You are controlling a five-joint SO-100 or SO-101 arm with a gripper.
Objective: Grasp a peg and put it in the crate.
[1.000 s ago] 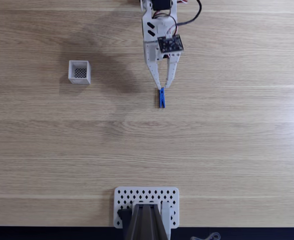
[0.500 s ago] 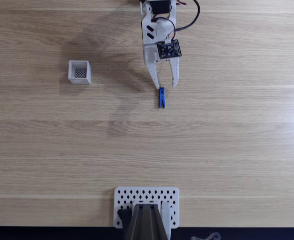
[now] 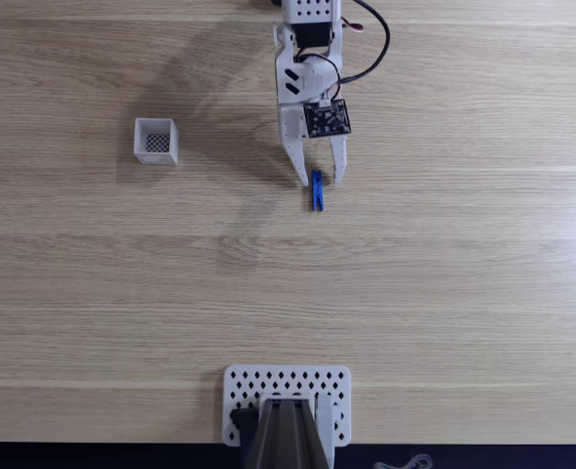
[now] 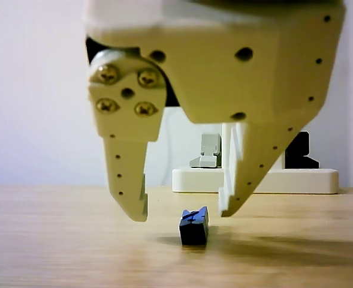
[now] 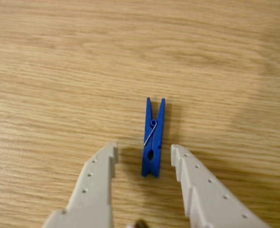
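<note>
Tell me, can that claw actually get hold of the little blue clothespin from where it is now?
Probably yes. The gripper is open, with one finger on each side of the near end of the peg, which lies flat on the bare table. Nothing sits between them; the fingertips look slightly above the wood.

Pincer (image 5: 143, 154) spread apart, fingertips low, pointing down

Fixed view looked straight down on the whole table (image 3: 92, 293). Other view sat low at table level. Wrist view looked down close; all shared the peg (image 3: 317, 191).
</note>
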